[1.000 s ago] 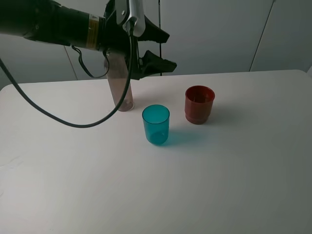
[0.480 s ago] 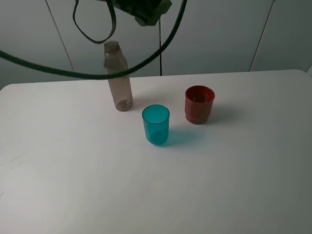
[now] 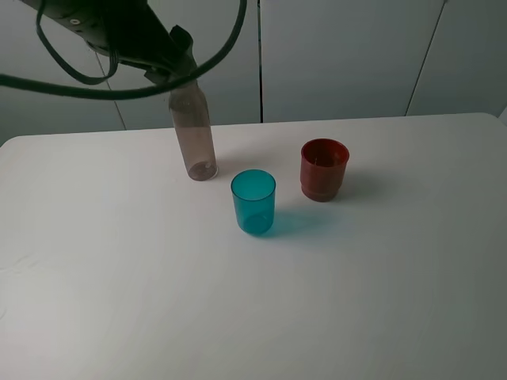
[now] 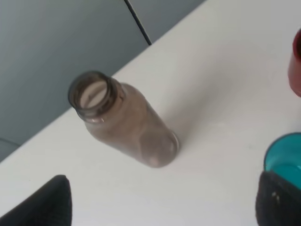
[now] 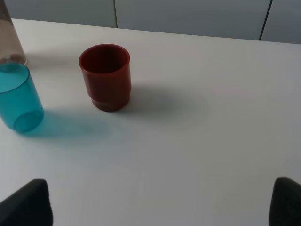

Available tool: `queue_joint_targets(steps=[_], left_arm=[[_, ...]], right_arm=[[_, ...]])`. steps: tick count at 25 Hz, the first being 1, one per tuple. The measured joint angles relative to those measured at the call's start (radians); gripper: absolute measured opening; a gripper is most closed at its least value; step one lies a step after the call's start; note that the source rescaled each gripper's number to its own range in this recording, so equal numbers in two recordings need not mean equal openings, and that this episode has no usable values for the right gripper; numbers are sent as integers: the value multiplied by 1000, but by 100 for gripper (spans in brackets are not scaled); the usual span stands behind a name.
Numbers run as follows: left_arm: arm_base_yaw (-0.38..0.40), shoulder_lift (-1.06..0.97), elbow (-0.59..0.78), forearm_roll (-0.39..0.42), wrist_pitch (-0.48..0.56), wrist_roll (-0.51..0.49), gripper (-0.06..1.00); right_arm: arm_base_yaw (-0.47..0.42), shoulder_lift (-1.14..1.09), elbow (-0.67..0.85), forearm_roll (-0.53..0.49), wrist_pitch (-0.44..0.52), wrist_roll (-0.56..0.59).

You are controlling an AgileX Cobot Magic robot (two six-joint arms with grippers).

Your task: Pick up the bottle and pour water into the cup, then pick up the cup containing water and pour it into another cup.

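Your left fingers (image 4: 160, 207) are spread, empty, above the bottle (image 4: 124, 125), which stands upright on the desk (image 3: 356, 301). Right fingers (image 5: 160, 207) spread, idle. Right of the bottle: the cup (image 3: 253, 202), then another cup (image 3: 323, 169). Nothing grasped; both pours remain.

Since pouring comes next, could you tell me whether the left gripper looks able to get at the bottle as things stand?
Probably yes: the left gripper is open above the upright bottle, and the teal cup stands apart from it.

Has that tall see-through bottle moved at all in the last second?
No. The bottle stands in the same spot, behind and left of the teal cup, base unchanged against it.
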Motion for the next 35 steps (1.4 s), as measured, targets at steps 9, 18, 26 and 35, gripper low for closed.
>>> queue_joint_targets(steps=[9, 18, 26, 35], left_arm=[[112, -179, 185, -220, 18, 78, 99], [238, -452, 395, -274, 33, 60, 99], [458, -729, 574, -338, 58, 73, 99], [635, -1030, 749, -404, 65, 153, 99]], right_arm=[[0, 0, 0, 0, 0, 0], [0, 0, 0, 0, 0, 0], [0, 0, 0, 0, 0, 0], [0, 0, 0, 0, 0, 0]])
